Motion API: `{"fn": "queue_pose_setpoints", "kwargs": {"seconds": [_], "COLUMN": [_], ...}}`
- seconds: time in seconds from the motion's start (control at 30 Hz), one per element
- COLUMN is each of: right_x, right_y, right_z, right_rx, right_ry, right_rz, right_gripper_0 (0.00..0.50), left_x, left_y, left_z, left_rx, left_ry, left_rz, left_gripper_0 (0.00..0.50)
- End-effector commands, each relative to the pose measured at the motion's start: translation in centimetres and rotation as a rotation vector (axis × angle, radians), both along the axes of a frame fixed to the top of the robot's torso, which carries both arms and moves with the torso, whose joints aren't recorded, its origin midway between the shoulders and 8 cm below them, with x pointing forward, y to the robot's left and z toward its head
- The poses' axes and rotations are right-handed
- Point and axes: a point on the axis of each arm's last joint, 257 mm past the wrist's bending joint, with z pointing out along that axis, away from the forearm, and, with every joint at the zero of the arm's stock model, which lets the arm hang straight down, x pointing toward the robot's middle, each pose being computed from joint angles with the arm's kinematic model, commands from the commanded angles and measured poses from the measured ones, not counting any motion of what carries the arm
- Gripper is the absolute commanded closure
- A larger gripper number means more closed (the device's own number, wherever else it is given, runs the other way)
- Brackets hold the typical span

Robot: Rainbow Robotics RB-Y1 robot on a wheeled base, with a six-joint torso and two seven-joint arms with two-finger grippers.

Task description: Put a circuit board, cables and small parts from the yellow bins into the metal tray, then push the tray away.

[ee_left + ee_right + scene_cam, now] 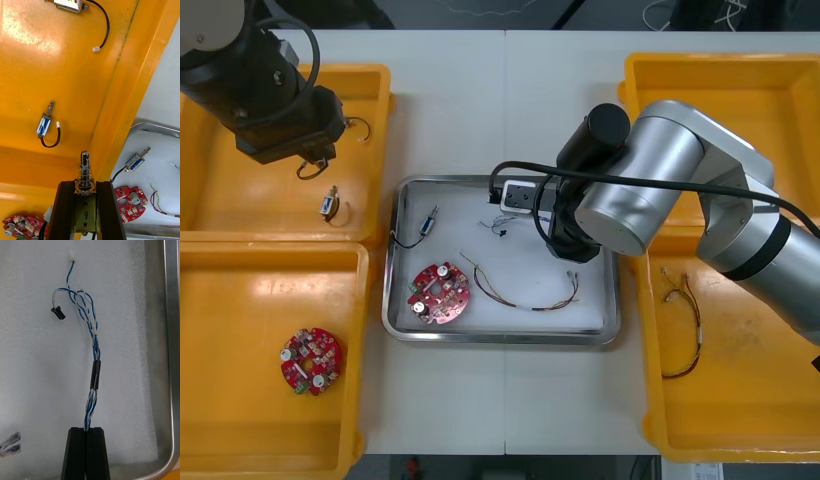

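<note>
My right gripper [89, 431] is shut on one end of the twisted blue and white cable [93, 337]. The cable stretches away from the fingers over the white inside of the metal tray [170, 352]. The tray [405, 320] also holds a round red circuit board [440, 293], a red and yellow cable [525, 290] and a small metal part [428, 222]. My left gripper [85, 187] is above the far left yellow bin [370, 90], shut on a small metal part [85, 176] with a spring.
Two more small metal parts [45, 125] [69, 3] lie in the far left bin. The near left bin [240, 300] holds a circuit board [310, 360]. A cable [683, 320] lies in the near right bin [740, 400].
</note>
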Motion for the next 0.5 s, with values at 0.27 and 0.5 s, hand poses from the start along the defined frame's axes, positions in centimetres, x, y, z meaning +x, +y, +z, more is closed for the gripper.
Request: {"fn": "queue_pose_setpoints", "kwargs": {"seconds": [0.27,0.5], "right_x": [-0.51,-0.33], "right_y": [-0.78,-0.87], "right_z": [-1.98,-1.78], "right_rx": [-0.025,-0.033], "right_ry": [0.016,0.003], "right_rz": [0.04,0.048], "right_gripper_0": [0.425,0.0], "left_x": [-0.01,-0.02], "left_y": [0.89,0.87], "left_z": [1.51,1.48], "left_rx": [0.023,0.022], "left_ry": [-0.041,-0.04], "left_rz": [-0.051,-0.048], "left_gripper_0": [0.5,0.499]}}
